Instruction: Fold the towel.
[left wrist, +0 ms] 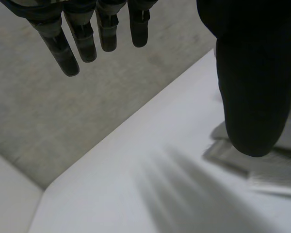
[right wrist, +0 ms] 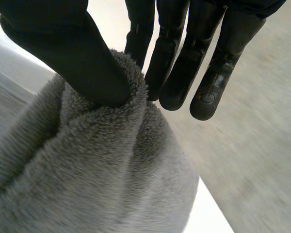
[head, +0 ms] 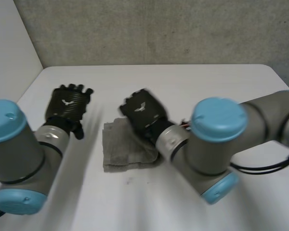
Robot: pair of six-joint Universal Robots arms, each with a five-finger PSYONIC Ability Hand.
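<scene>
The grey towel (head: 120, 150) lies folded small on the white table (head: 212, 82), between the two arms. My right hand (head: 143, 111) is over the towel's far right part. In the right wrist view the thumb (right wrist: 82, 63) presses a fold of the towel (right wrist: 97, 184) against the fingers (right wrist: 184, 63), so the cloth is pinched. My left hand (head: 70, 103) hovers to the left of the towel, apart from it, with straight fingers (left wrist: 87, 34) and nothing in it. Past its thumb, the left wrist view shows an edge of the towel (left wrist: 276, 170).
A grey wall (head: 159, 29) runs behind the table's far edge. The table's left edge meets a pale panel (head: 9, 53). Bare tabletop lies in front of the towel and to the far right.
</scene>
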